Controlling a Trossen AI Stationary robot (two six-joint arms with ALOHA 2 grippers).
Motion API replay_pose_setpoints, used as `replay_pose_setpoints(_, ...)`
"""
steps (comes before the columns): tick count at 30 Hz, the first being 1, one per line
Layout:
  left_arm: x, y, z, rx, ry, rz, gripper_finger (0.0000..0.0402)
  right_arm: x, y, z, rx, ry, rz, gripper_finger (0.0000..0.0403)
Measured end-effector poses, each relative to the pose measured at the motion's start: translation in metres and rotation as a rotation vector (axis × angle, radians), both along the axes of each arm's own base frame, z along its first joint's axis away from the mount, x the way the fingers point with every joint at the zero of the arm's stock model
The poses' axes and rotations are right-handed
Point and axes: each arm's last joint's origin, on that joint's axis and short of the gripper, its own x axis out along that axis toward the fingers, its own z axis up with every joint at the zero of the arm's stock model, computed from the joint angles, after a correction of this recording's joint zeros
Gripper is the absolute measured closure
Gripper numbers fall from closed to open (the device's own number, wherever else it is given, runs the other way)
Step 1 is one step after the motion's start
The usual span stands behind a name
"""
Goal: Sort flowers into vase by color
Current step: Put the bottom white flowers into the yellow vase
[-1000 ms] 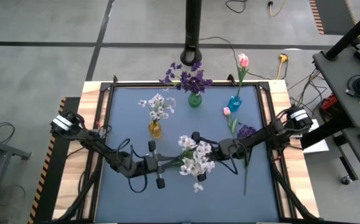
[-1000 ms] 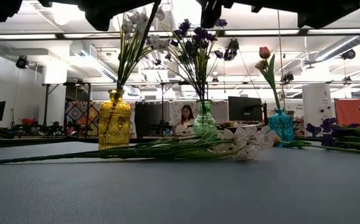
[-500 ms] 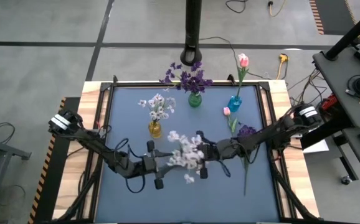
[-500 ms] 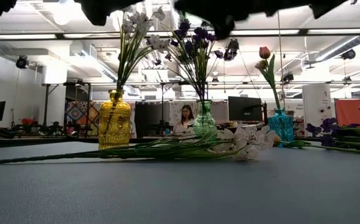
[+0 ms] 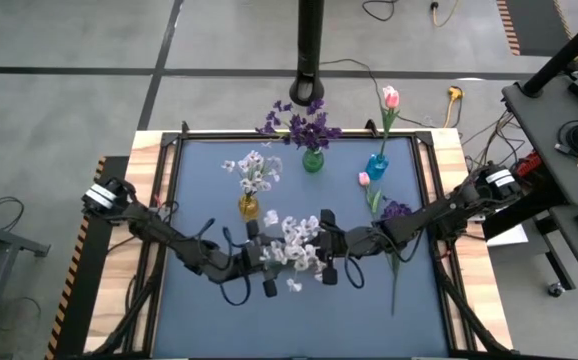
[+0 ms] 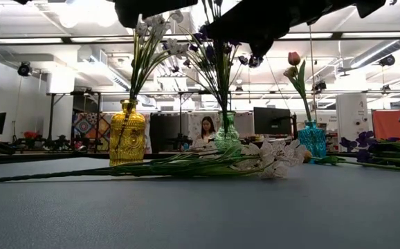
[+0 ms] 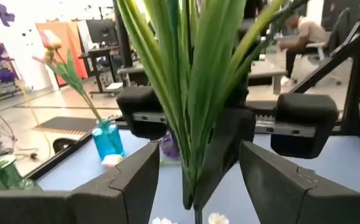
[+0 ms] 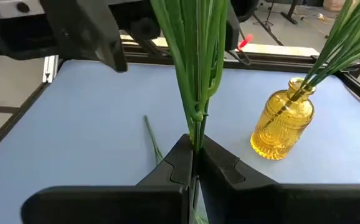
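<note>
Since the earlier frame the white sprig [image 5: 291, 248] has been carried leftward, pinched by the right gripper [image 8: 194, 163] facing the spread left gripper [image 7: 195, 163]; 3 vases are filled, loose flowers [image 5: 391, 222] remain.

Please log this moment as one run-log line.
right gripper: shut on white flower sprig, lifted mid-table | left gripper: open around its stem | yellow vase: nearby, holds white flowers

No text, label or number can be read anywhere (the far room's screens and signs are illegible).
</note>
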Motion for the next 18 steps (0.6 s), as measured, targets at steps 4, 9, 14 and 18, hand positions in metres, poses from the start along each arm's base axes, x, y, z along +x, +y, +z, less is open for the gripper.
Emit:
replay_pose_setpoints(4, 0.012, 0.004, 0.0, -0.01, 0.0, -0.031, 0.0199, 0.001, 0.0, 0.002, -0.006, -0.02, 0.004, 0.039)
replay_pose_setpoints(9, 0.027, 0.005, -0.007, 0.021, 0.026, -0.032, 0.0205, 0.001, 0.0, 0.003, -0.007, -0.027, 0.005, 0.039)
replay_pose_setpoints(14, 0.03, 0.004, -0.006, 0.039, 0.027, -0.017, 0.0251, 0.001, 0.0, 0.002, -0.01, -0.026, 0.006, 0.039)
replay_pose_setpoints(18, 0.03, 0.004, -0.005, 0.039, 0.026, -0.013, 0.0309, 0.001, 0.0, 0.003, -0.009, -0.028, 0.006, 0.039)
